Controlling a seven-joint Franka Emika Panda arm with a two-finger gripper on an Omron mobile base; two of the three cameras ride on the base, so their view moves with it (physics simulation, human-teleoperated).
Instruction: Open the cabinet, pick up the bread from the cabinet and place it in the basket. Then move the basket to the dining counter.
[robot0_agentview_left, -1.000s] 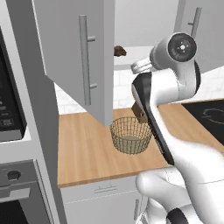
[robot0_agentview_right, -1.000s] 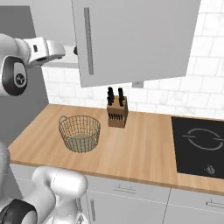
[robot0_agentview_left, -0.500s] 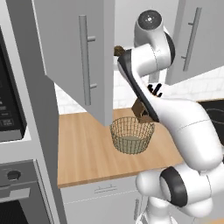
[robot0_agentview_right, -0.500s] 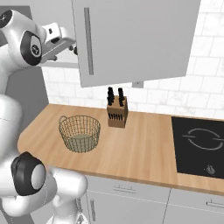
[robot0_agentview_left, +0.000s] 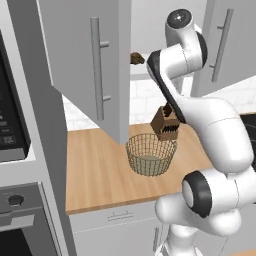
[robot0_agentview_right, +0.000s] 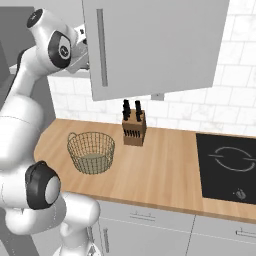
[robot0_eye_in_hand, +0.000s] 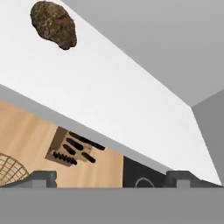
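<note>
The cabinet (robot0_agentview_left: 95, 65) stands with its left door swung open, and its pale shelf (robot0_eye_in_hand: 109, 96) is bare apart from the bread. The bread (robot0_agentview_left: 136, 58) (robot0_eye_in_hand: 54, 24), a small dark brown lump, lies on that shelf. My gripper (robot0_eye_in_hand: 111, 179) is open and empty at shelf height, in front of the shelf edge and apart from the bread. Its fingertips (robot0_eye_in_hand: 41, 178) stand wide apart. The wire basket (robot0_agentview_left: 150, 154) (robot0_agentview_right: 91, 152) sits empty on the wood worktop below. The dining counter is out of view.
A wooden knife block (robot0_agentview_left: 166, 124) (robot0_agentview_right: 134, 129) stands just behind the basket by the tiled wall. A black cooktop (robot0_agentview_right: 230, 160) lies to the right. An oven column (robot0_agentview_left: 15, 150) bounds the worktop (robot0_agentview_left: 95, 170) on the left. The right cabinet door (robot0_agentview_right: 155, 45) hangs over the worktop.
My arm has swung high above the basket, bringing the hand in toward the open cabinet. The gripper has stayed open. Bread and basket have not moved.
</note>
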